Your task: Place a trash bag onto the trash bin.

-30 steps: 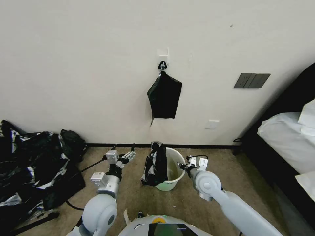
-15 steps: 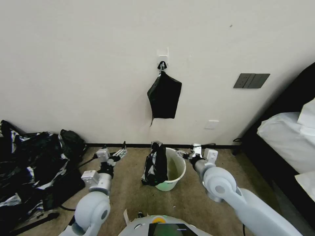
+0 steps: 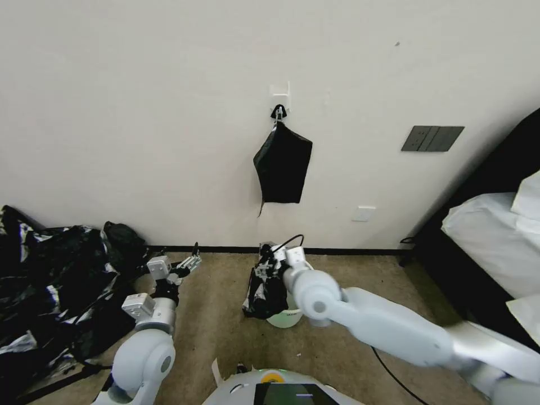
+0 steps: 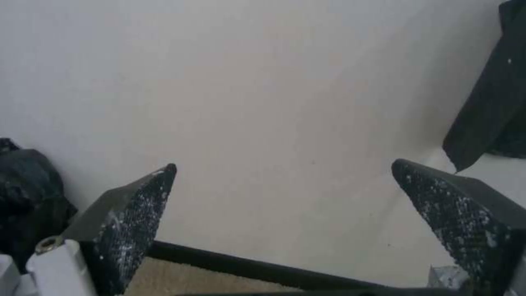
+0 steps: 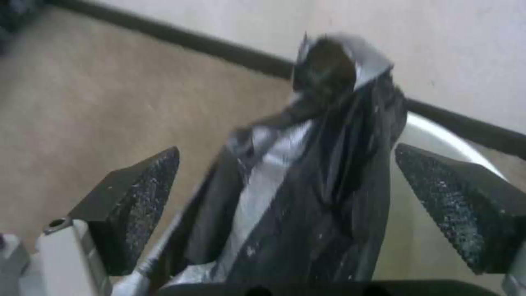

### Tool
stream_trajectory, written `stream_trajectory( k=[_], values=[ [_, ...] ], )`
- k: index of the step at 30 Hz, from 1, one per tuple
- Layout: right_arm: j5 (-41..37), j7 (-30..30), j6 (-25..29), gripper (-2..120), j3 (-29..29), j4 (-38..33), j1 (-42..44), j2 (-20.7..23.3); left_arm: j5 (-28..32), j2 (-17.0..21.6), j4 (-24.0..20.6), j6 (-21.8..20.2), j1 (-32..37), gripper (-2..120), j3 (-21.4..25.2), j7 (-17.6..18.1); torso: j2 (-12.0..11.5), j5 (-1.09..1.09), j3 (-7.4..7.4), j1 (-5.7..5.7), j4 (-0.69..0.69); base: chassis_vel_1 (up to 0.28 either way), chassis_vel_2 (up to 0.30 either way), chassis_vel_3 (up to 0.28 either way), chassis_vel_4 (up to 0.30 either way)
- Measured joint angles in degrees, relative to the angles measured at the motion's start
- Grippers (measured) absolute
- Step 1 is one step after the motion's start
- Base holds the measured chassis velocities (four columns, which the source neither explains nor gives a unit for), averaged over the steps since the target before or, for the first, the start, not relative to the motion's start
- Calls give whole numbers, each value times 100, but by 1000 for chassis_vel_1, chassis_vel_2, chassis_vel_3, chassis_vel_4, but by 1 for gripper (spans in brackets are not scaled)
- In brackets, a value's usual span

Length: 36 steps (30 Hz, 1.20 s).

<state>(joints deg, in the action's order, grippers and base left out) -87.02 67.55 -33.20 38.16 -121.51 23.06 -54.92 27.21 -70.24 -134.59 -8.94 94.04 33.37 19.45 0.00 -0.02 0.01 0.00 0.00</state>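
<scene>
Take the small round cream-white plastic trash bin (image 3: 288,316) as your landmark: it stands on the tan carpet (image 3: 225,332), close to the off-white wall (image 3: 169,112) and its dark skirting strip (image 3: 349,251). The thin, glossy black plastic trash bag (image 3: 265,284) hangs crumpled over the bin's rim on the side toward your left arm, part of it drooping down the outside of the bin and its bunched top standing up above the rim.

Your right gripper (image 3: 265,264) is over the bin, reaching across it from the right side to the bag's upper part. In the right wrist view the gripper (image 5: 285,205) has its two dark textured fingers (image 5: 137,201) spread wide, with the bag (image 5: 307,197) lying between them and the white curve of the bin rim (image 5: 438,135) just behind the bag. The fingers are parted and nothing is clamped yet.

Your left gripper (image 3: 188,263) is well apart from the bin, out to its left above the carpet, pointing toward the wall. In the left wrist view it (image 4: 285,213) is wide open with nothing between the fingers (image 4: 131,222), facing bare wall and skirting.

On the wall above the bin, a flat black bundle of bags (image 3: 281,164) hangs from a white hook (image 3: 279,104). Far to the bin's left lies a large black-and-silvery heap of plastic (image 3: 56,281); to its right stands a bed with white bedding (image 3: 489,236).
</scene>
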Motion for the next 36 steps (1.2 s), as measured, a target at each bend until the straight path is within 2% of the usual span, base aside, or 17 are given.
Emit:
stream_trajectory(
  k=[3, 5, 9, 20, 32, 36],
  values=[
    [-179, 260, -4, 97, 137, 105, -131, -103, -2, -16, 0, 17, -1, 100, 0, -27, 0, 1, 0, 0, 0, 0, 0, 0, 0],
    [-517, 761, 3, 97, 431, 306, -369, -266, -3, -36, -2, 44, 0, 100, -1, -55, 0, 1, 0, 0, 1, 0, 0, 0, 0],
    [-819, 1072, 47, 96, 768, 373, -594, -346, -3, -62, -10, 63, -14, 100, -9, -66, 0, 1, 0, 0, -1, 0, 0, 0, 0],
    [-1173, 1491, 258, 94, 1156, 669, -762, -718, -10, -149, -41, 90, -35, 100, -134, -92, 0, 1, 0, 0, 1, 0, 0, 0, 0],
    [-1186, 1583, 292, 92, 1228, 749, -783, -647, 5, -150, -76, 235, -10, 100, -135, -200, 0, 2, 0, 0, 0, 0, 0, 0, 0],
    [-1144, 1583, 287, 84, 1255, 816, -759, -633, 25, -139, -76, 254, -28, 100, -162, -218, 0, 2, 0, 0, 0, 0, 0, 0, 0]
  ],
)
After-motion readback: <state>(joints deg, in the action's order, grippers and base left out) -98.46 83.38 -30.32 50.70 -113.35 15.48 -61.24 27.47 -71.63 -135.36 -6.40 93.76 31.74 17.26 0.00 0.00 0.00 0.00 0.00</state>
